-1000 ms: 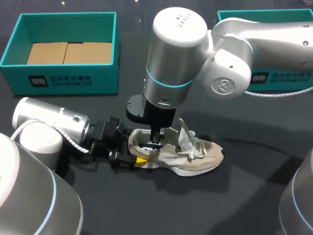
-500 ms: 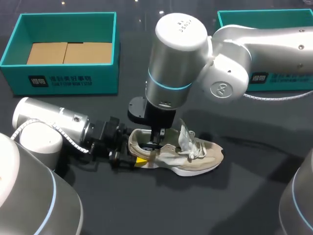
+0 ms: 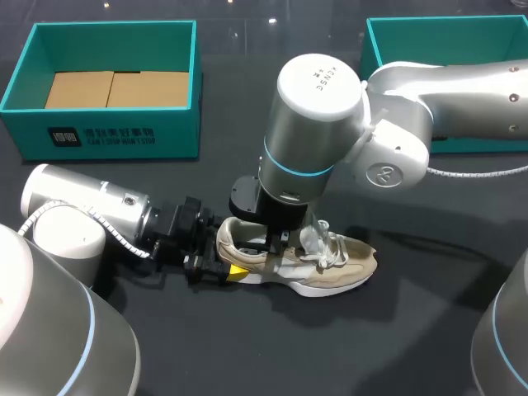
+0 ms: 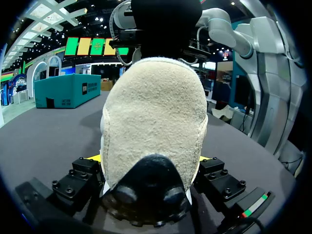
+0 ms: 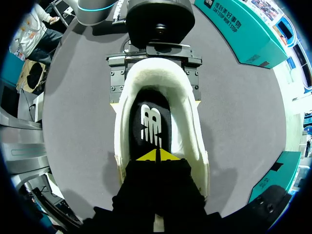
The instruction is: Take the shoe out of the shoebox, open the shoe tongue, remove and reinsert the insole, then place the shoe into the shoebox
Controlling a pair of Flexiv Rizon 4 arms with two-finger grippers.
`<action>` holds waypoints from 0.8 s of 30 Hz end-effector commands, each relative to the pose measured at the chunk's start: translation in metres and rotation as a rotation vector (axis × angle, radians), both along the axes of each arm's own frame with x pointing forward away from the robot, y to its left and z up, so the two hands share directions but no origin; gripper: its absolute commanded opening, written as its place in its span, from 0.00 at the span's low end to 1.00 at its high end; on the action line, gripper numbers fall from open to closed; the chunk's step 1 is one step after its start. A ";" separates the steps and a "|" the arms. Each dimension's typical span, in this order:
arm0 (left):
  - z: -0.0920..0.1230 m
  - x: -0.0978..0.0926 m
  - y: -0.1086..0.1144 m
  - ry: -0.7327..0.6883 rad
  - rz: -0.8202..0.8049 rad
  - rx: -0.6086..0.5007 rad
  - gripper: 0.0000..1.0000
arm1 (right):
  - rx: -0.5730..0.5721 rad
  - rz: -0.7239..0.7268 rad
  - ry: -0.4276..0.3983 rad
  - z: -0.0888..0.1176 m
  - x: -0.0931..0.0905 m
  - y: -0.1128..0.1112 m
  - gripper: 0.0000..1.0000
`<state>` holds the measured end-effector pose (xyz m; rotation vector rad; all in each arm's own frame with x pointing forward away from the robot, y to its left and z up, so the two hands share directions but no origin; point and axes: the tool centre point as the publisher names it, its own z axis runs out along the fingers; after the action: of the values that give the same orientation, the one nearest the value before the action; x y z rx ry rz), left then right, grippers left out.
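Change: our right arm (image 3: pixel 330 115) sits further right and lower in the head view than a moment ago, and its big round part now hides more of the shoe (image 3: pixel 338 268); the shoe, our left arm (image 3: pixel 91 206) and the shoebox (image 3: pixel 107 136) lie where they did
Right arm pose: it comes in from the upper right of the head view, bends over the middle and points straight down into the shoe
Right pincer: the right gripper (image 5: pixel 158 156) has its two yellow tips pressed together with no gap; they are down inside the shoe, right on the black insole (image 5: pixel 151 122); we cannot tell if they pinch any of it
Left arm pose: it comes in from the lower left of the head view and lies low over the table (image 3: pixel 396 346), pointing right at the heel
Left pincer: the left gripper (image 3: pixel 216 262) has one finger on each side of the heel and squeezes it between them
Shoe: beige with a white sole, standing on its sole just below the middle of the head view, heel to the left, toe to the right, with loose white laces (image 3: pixel 330 247)
Shoebox: teal and open, at the upper left of the head view, well apart from the shoe, with brown card (image 3: pixel 115 89) inside
Other box: a second teal box (image 3: pixel 445 23) at the upper right, partly behind our right arm
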<state>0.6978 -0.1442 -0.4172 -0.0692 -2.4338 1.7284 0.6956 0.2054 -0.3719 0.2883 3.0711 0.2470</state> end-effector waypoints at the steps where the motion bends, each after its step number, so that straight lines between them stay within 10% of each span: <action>1: -0.002 0.001 -0.001 0.000 0.000 0.001 0.00 | 0.005 -0.001 -0.004 0.000 -0.002 -0.002 0.00; 24: -0.002 0.001 -0.001 0.000 0.000 0.001 0.00 | 0.001 -0.123 -0.074 -0.018 -0.003 -0.039 0.00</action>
<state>0.6978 -0.1442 -0.4172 -0.0693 -2.4338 1.7285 0.6973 0.1730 -0.3921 0.4516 2.9807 0.2375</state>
